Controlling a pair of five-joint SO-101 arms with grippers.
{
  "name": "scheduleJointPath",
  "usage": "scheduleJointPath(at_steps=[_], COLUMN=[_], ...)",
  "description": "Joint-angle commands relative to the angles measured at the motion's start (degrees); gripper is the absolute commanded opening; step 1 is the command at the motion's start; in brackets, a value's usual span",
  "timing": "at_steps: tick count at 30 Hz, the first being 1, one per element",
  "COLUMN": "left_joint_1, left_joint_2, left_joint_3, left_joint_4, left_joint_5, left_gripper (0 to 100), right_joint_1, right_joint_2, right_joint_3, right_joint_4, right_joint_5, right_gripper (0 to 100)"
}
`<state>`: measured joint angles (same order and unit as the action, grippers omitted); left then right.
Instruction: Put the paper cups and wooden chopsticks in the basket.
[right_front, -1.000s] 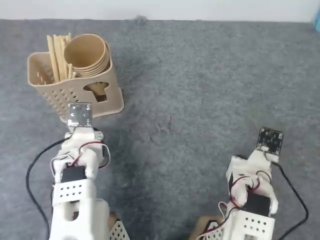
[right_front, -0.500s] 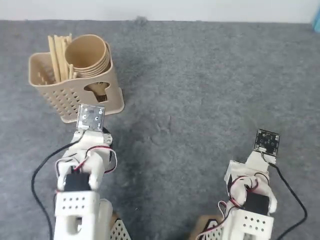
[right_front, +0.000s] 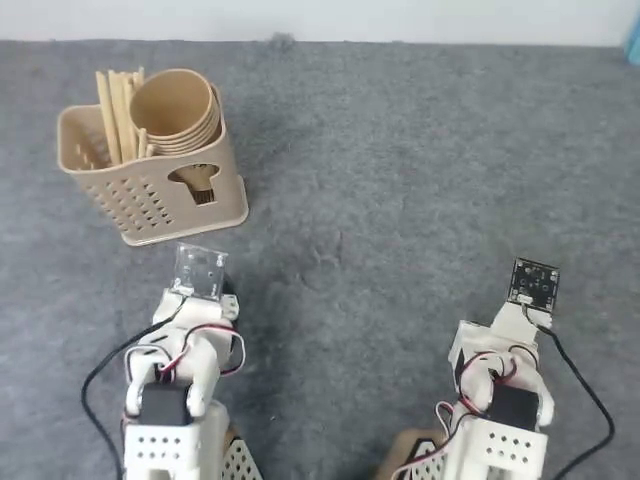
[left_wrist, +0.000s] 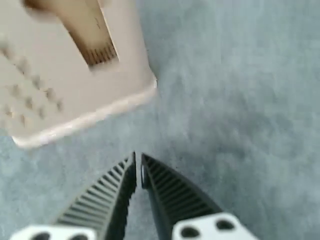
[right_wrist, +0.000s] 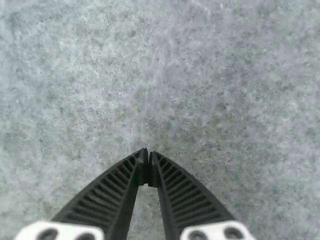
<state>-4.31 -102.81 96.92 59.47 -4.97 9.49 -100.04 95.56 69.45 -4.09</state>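
**Operator:** Report pincer status.

**Arm:** Left pincer (left_wrist: 138, 161): clenched and empty. Its ribbed black jaws stand tip to tip with only a hairline slit between them. Right pincer (right_wrist: 148, 154): clenched likewise, with nothing gripped, above the bare grey felt-like table covering (right_front: 420, 150). In the high view my fingers are hidden. The left set sits under the clear wrist camera board (right_front: 200, 270) at lower left, the right set under the dark wrist camera board (right_front: 534, 282) at lower right.

**Operator:** Location of the task items?

**Arm:** The beige perforated plastic basket (right_front: 150, 200) is at upper left of the high view, near my left pincer and well apart from my right.
- The nested tan paper cups (right_front: 175, 105) sit in the basket's right part. I cannot read the count from the rims.
- The pale wooden chopsticks (right_front: 112, 115) stand upright just left of the cups. The basket wall hides their lower ends.
- I cannot tell whether a divider separates cups and chopsticks.

**Operator:** Anything unclear at the left wrist?

**Arm:** There the basket is blurred and cut off at the picture's edge. One corner and the handle cut-out are discernible.
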Motion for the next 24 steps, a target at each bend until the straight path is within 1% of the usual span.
scheduleJointPath(at_steps=[1,2,3,24], left_joint_1=[0.00,0.00,-0.09,0.00], left_joint_2=[0.35,0.35,0.18,-0.09], left_joint_3=[-0.31,-0.31,-0.31,-0.31], left_joint_4=[8.62,11.69,12.22,12.13], left_joint_5=[-0.18,-0.18,-0.26,-0.35], left_gripper=[1,1,1,1], right_joint_1=[-0.04,-0.04,-0.04,-0.04], right_joint_2=[-0.22,-0.22,-0.22,-0.22], right_joint_3=[1.05,1.05,1.05,1.05], right_joint_4=[0.22,0.22,0.22,0.22], right_joint_5=[0.26,0.26,0.26,0.26], right_gripper=[0.8,0.8,0.8,0.8])
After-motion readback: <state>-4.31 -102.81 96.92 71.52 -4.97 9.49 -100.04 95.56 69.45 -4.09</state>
